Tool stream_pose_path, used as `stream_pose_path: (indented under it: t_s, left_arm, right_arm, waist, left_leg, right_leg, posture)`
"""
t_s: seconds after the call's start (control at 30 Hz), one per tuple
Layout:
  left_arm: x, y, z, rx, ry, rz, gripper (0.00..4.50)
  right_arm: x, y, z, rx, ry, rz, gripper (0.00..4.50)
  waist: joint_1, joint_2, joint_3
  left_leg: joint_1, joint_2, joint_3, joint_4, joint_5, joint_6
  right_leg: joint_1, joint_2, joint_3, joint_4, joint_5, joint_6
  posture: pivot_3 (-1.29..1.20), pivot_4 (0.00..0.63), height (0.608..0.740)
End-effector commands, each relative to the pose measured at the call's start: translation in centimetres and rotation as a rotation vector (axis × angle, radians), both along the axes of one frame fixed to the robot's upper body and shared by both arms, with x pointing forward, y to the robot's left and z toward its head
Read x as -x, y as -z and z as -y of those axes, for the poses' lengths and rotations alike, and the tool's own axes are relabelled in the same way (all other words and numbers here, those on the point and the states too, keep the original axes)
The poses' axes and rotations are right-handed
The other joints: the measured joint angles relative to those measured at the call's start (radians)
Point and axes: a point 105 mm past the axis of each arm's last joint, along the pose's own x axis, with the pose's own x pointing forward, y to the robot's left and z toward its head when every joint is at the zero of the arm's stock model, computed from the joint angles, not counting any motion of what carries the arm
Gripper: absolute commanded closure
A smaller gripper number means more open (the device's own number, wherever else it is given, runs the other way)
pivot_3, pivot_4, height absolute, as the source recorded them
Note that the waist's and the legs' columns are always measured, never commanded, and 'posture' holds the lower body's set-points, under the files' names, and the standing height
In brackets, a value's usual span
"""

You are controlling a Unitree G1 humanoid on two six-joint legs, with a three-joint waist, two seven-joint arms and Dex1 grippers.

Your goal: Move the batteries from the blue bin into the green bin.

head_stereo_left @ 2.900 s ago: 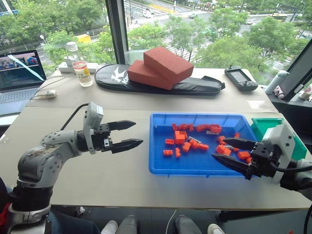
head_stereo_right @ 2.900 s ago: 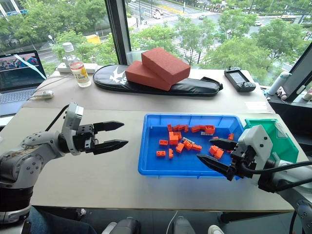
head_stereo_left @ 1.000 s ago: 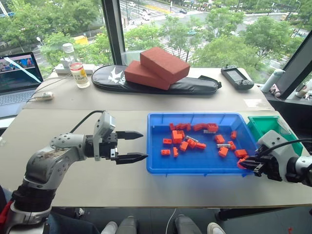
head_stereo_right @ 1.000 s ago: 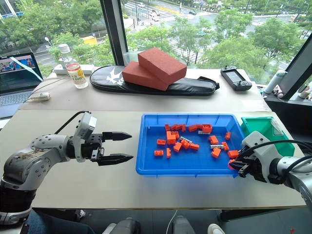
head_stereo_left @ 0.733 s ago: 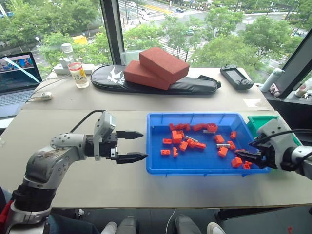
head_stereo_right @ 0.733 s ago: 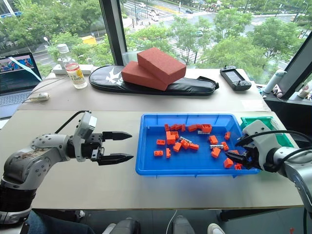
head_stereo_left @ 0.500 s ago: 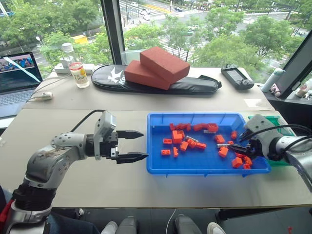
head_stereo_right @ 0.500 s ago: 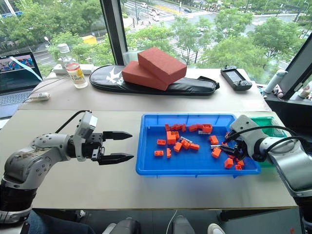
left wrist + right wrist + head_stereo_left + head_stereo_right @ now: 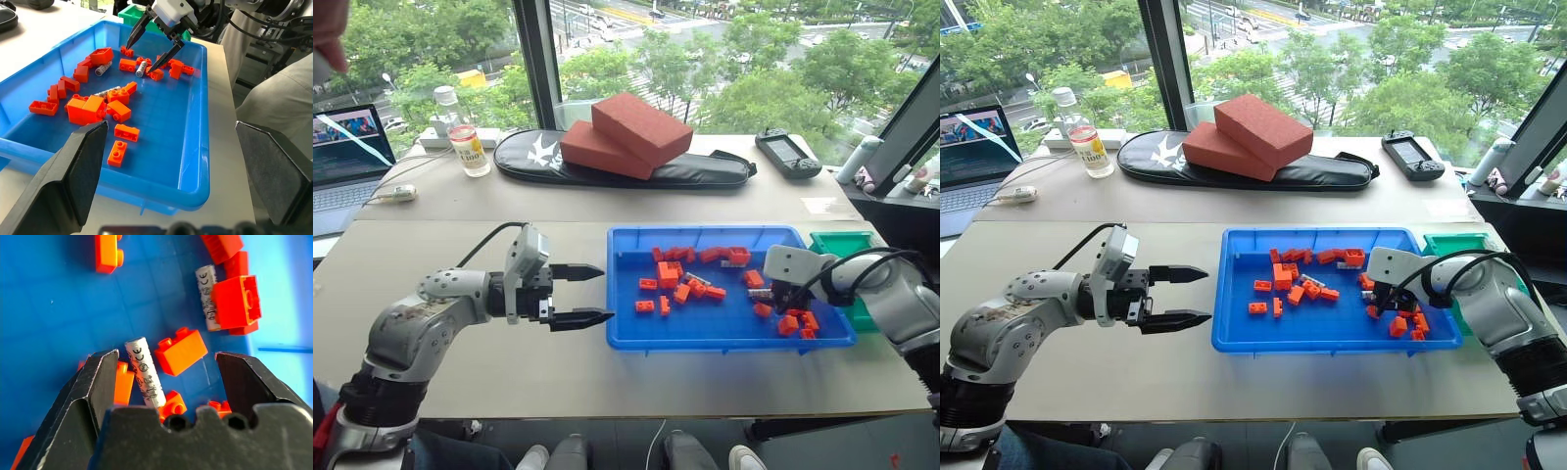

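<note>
the right end effector [image 9: 154, 46] hangs over the right end of the blue bin [image 9: 636, 336], its two black fingers spread apart and pointed down among the orange blocks [image 9: 677, 284]. from the head views its fingertips are hard to make out behind the white wrist housing – the left wrist view shows them plainly, straddling a cluster of blocks and one battery [image 9: 141, 69]. the right wrist view, looking between the open fingers, shows that grey battery [image 9: 145, 373] lying flat on the bin floor, just beside an orange block, nothing gripped; whether a fingertip touches it cannot be told. a second battery [image 9: 207, 296] lies further off, partly covered by a red-orange block. the right forearm reaches in from the right edge, elbow out, wrist bent inward.

the left end effector [image 9: 582, 295] hovers level over the bare desk [image 9: 489, 362] just left of the blue bin, fingers parted and empty, pointing toward the bin.

the green bin [image 9: 842, 241] sits just beyond the blue bin's right end, largely hidden by the right arm – its inside cannot be seen.
</note>
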Motion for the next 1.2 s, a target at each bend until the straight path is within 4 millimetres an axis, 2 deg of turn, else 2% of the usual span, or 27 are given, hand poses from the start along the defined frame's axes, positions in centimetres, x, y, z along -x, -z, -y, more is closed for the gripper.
stream_pose_path:
  t_s: [0.03,0.33,0.43,0.7,0.9,0.97,1.1,1.2]
  left_arm:
    - [0.4,-1.0,-0.1,0.011,-0.002,0.043,0.00]
    - [0.4,-1.0,-0.2,0.009,-0.010,0.044,0.00]
    - [0.3,-1.0,-0.1,0.007,-0.011,0.045,0.00]
    - [0.1,-0.9,-0.1,0.006,-0.012,0.049,0.00]
    - [0.0,-0.8,-0.1,0.003,-0.014,0.051,0.00]
    - [0.1,-0.8,-0.1,0.003,-0.014,0.051,0.00]
    - [0.1,-0.8,-0.3,0.000,-0.020,0.051,0.00]
    - [0.2,-0.7,-0.5,-0.002,-0.023,0.049,0.00]
  right_arm:
    - [-0.7,-0.7,0.7,0.024,0.036,0.012,0.79]
    - [-0.1,0.7,1.2,-0.031,0.145,-0.115,0.79]
    - [0.3,1.0,1.0,-0.051,0.149,-0.146,1.46]
    - [0.5,1.0,0.7,-0.053,0.131,-0.138,4.22]
    - [0.5,0.8,0.5,-0.054,0.120,-0.129,4.23]
    - [0.5,0.0,0.4,-0.060,0.118,-0.099,4.23]
    - [1.7,-5.6,-1.6,-0.213,0.053,0.034,4.23]
    - [2.7,-8.3,-1.4,-0.287,0.075,0.132,4.23]
  waist:
    - [-0.001,0.000,0.000]
    - [0.000,0.000,0.000]
    - [0.000,0.000,0.000]
    - [-0.001,0.000,0.000]
    - [-0.001,0.000,0.000]
    - [-0.001,0.000,0.000]
    - [-0.001,0.001,0.000]
    - [0.000,0.001,0.001]
  left_leg:
    - [0.000,0.000,0.000,0.000,0.000,0.000]
    - [0.001,0.000,0.000,0.000,0.000,0.000]
    - [0.001,0.000,0.000,0.000,0.000,0.000]
    - [0.001,0.000,0.000,0.000,0.000,0.000]
    - [0.001,0.000,0.000,0.000,0.000,0.000]
    - [0.001,0.000,0.000,0.000,0.000,0.000]
    - [0.000,0.000,0.000,0.000,0.000,0.000]
    - [-0.001,0.000,-0.001,0.000,0.000,0.000]
  right_leg:
    - [0.000,0.000,0.000,0.000,0.000,0.000]
    - [0.001,0.000,0.000,0.000,0.000,0.000]
    - [0.001,0.000,0.000,0.000,0.000,0.000]
    - [0.001,0.000,0.000,0.000,0.000,0.000]
    - [0.001,0.000,0.000,0.000,0.000,0.000]
    - [0.001,0.000,0.000,0.000,0.000,0.000]
    - [0.000,0.000,0.000,0.000,0.000,0.000]
    - [-0.001,0.000,0.000,0.001,0.000,0.000]
  posture:
    - [0.00,0.150,0.740]
    - [0.00,0.150,0.740]
    - [0.00,0.150,0.740]
    - [0.00,0.150,0.740]
    - [0.00,0.150,0.740]
    - [0.00,0.150,0.740]
    - [0.00,0.150,0.740]
    - [0.00,0.150,0.740]
